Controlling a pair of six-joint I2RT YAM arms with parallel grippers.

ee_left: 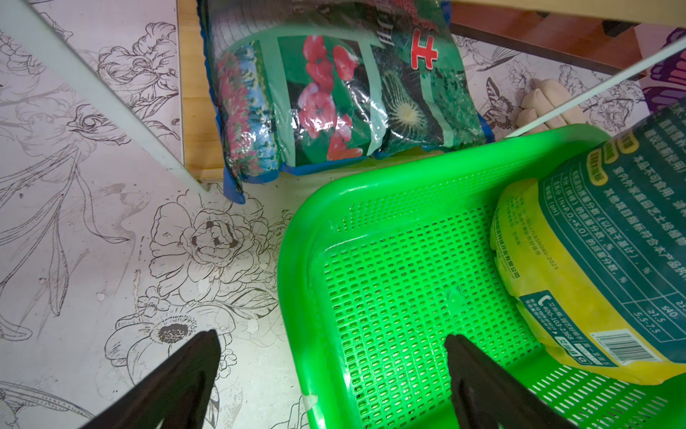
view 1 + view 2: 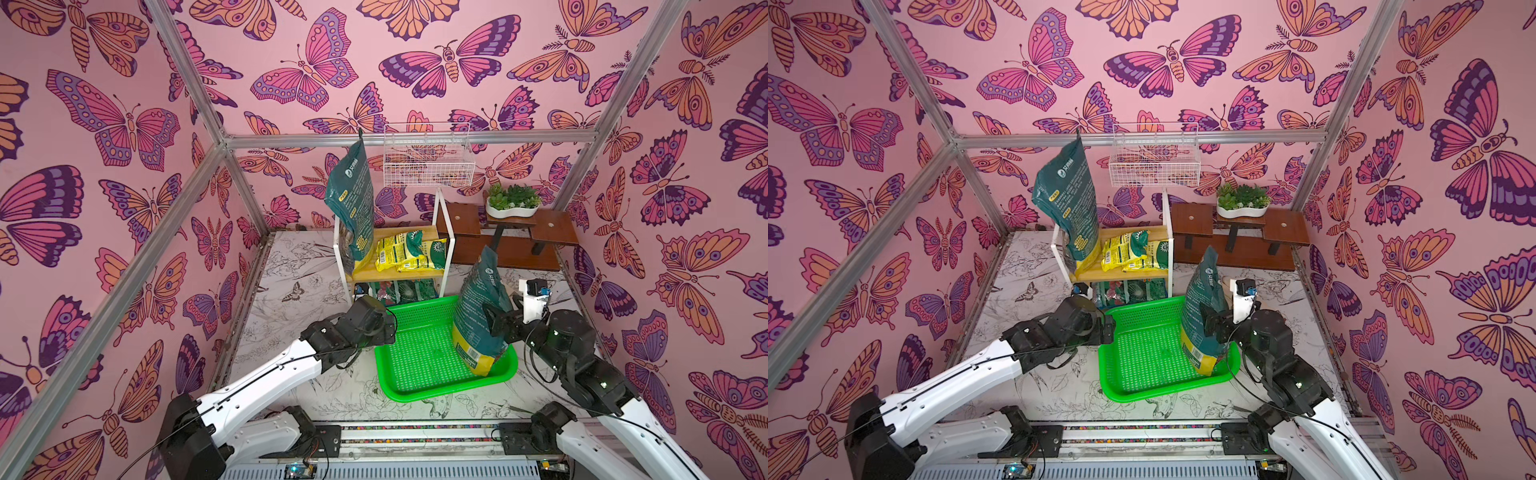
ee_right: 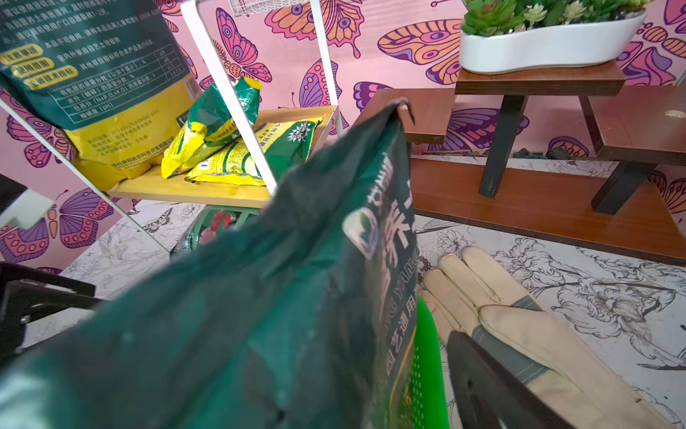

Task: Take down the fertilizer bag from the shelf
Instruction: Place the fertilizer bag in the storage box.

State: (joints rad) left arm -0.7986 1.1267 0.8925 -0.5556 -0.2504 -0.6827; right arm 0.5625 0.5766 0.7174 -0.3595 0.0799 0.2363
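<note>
With both arms gathered at a bright green perforated plastic basket [image 2: 415, 353] on the flower-printed table [image 2: 299, 291], the tall dark-green fertilizer bag with a yellow base [image 2: 478, 291] stands nearly upright inside the basket, against the side nearest the right arm. It is off the shelf [image 3: 193, 191], a small white-framed rack with two pale wooden boards just behind the basket.

The right gripper [image 2: 503, 316] flanks the bag at mid-height. Its black fingers are spread wide, and the wrist view shows a strip of green basket between the bag and one finger [image 3: 482, 371]. Whether the other finger touches the bag cannot be told.

The left gripper [image 1: 330, 334] is empty and spread wide, one finger above the table and the other above the basket's mesh floor.

A matching dark-green bag [image 2: 351, 199] stands on the shelf's upper board beside two small yellow-and-green packets [image 2: 409, 249]. A glossy flower-printed soil bag [image 1: 334, 104] lies on the lower board.

A cream work glove [image 3: 519, 315] lies on the table beside the basket. Behind it, a dark brown wooden plant stand [image 2: 552, 230] carries a white planter of succulents [image 2: 513, 210].
</note>
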